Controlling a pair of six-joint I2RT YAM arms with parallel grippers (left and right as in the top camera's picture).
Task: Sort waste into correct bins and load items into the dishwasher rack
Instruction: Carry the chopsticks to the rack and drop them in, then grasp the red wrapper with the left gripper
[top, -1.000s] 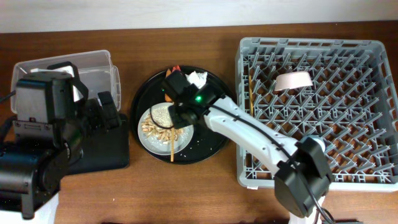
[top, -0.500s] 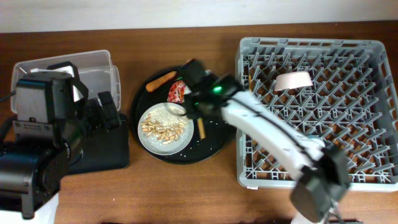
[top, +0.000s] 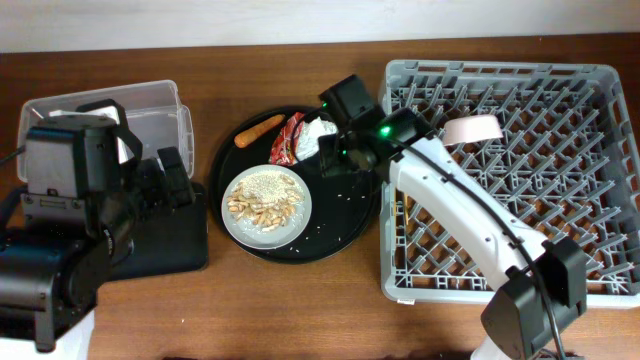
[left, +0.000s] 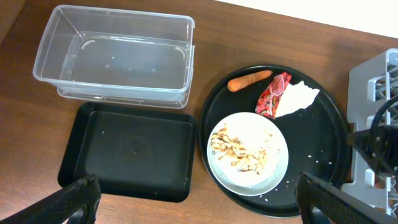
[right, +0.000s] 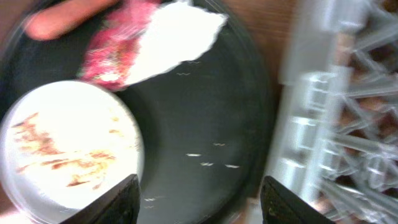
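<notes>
A pale plate (top: 303, 216) with peanuts and rice sits on the round black tray (top: 340, 215). Behind it lie the orange stick (top: 258, 130), the red wrapper (top: 287, 139) and the white napkin (top: 319, 133). My right gripper (top: 342, 155) hovers over the tray's right side beside the grey rack (top: 500, 70); its fingers (right: 199, 193) are partly open and empty. My left gripper (left: 196, 196) is open, high above the black flat tray (left: 130, 149) and the clear tub (left: 115, 53). A pale cup-like item (top: 472, 128) lies in the rack. No chopsticks show.
Loose rice grains (right: 211, 163) are scattered on the round tray. The left arm's bulk (top: 70, 230) covers the table's left side and part of the flat black tray. The rack's left wall (right: 298, 81) stands right next to the right gripper.
My right gripper lifted a chopstick off the plate and swung right and back toward the rack. The chopstick is now out of sight. The left arm has not moved.
</notes>
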